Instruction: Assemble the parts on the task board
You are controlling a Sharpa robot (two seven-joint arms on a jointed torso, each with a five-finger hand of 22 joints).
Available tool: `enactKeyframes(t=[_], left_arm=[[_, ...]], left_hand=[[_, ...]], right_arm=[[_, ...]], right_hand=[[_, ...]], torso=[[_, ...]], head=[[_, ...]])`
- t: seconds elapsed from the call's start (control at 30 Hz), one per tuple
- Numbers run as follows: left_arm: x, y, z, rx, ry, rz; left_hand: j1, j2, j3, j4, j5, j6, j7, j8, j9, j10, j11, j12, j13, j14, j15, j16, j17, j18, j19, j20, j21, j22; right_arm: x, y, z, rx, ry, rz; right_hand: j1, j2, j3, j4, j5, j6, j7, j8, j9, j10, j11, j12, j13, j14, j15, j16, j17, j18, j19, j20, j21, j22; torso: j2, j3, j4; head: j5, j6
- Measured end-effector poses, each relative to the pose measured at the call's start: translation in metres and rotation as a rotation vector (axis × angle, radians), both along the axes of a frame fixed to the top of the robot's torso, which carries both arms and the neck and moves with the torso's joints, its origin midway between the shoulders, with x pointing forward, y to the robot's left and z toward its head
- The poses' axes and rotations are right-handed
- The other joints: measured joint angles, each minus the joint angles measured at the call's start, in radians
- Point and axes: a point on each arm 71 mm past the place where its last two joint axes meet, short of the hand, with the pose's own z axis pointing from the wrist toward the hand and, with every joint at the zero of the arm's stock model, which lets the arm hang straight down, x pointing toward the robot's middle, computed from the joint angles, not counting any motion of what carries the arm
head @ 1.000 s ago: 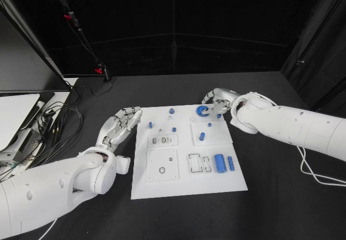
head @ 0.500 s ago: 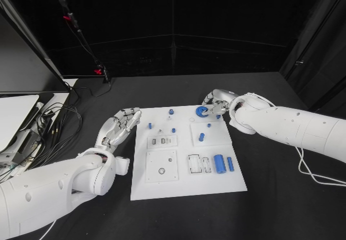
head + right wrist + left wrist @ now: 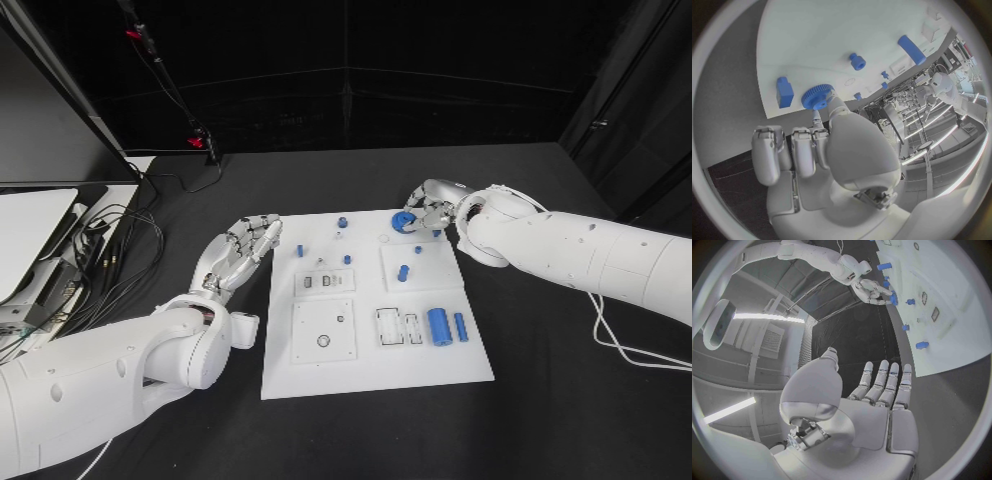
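Right hand (image 3: 437, 207) pinches a blue gear (image 3: 404, 221) over the task board (image 3: 368, 375); left hand (image 3: 240, 252) lies spread, holding nothing.

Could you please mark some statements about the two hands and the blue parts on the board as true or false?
1. The right hand holds a blue gear at the task board's far edge. True.
2. The left hand grips a blue cylinder. False: it holds nothing, fingers straight, beside the board.
3. Two blue cylinders lie side by side on the board's near right part. True.
4. The left hand rests on the board. False: it lies over the black table beside it.
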Motion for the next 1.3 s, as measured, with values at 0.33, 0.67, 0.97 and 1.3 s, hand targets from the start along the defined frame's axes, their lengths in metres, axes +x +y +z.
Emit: enactKeyframes(t=[0.33,0.67,0.97,1.3], left_arm=[[0.0002,0.0000,0.0000,0.000,0.000,0.000],[0.0002,0.0000,0.0000,0.000,0.000,0.000],[0.0002,-0.0001,0.0000,0.000,0.000,0.000],[0.0005,0.0002,-0.0001,0.001,0.000,0.001]], left_hand=[[0.000,0.000,0.000,0.000,0.001,0.000,0.000,0.000,0.000,0.000,0.000,0.001,0.000,0.000,0.000,0.000,0.000,0.000,-0.002,0.002,0.000,0.000],[0.000,0.000,0.000,0.000,0.004,0.000,0.000,0.000,0.000,0.000,0.000,0.004,0.000,0.000,0.000,0.000,0.000,0.000,-0.004,0.004,0.000,0.000],[0.000,0.000,0.000,0.000,0.004,0.000,0.000,0.000,0.000,0.000,0.000,0.004,0.000,0.000,0.000,0.000,0.000,0.000,-0.004,0.004,0.000,0.000],[0.005,0.005,0.000,0.000,0.004,0.000,0.000,0.000,-0.001,0.000,0.000,0.004,0.000,0.000,0.000,0.000,0.000,0.000,-0.004,0.004,0.000,0.000]], right_arm=[[0.0015,0.0026,-0.0011,-0.005,0.012,-0.005],[0.0024,0.0052,-0.0017,-0.007,0.019,-0.006],[0.0032,0.0057,-0.0005,-0.009,0.022,-0.009],[0.0031,0.0056,-0.0001,-0.009,0.022,-0.010]], right_hand=[[0.000,0.000,0.006,-0.001,0.003,0.000,0.000,-0.023,-0.010,0.000,0.000,0.000,0.000,0.000,0.000,0.000,0.000,0.000,0.000,0.000,0.000,0.000],[-0.011,0.011,0.012,0.004,0.008,-0.003,-0.003,-0.036,-0.016,0.000,0.000,0.000,0.000,0.000,0.000,0.000,0.000,0.000,0.000,0.000,0.000,0.000],[-0.023,0.012,0.023,0.008,0.012,0.066,0.005,-0.040,-0.019,0.000,0.007,0.000,0.000,0.000,0.007,0.000,0.000,0.000,0.000,0.000,0.000,0.000],[-0.023,0.012,0.030,0.006,0.012,0.083,0.008,-0.054,-0.024,0.000,0.014,0.000,0.000,0.000,0.007,0.000,0.000,0.000,0.000,0.007,0.000,0.000]], torso=[[0.000,0.0000,-0.0003],[0.000,0.0000,-0.0003],[0.000,0.0000,-0.0003],[0.000,0.0005,-0.0008]], head=[[0.003,-0.003],[0.007,-0.005],[0.008,-0.006],[0.007,-0.006]])
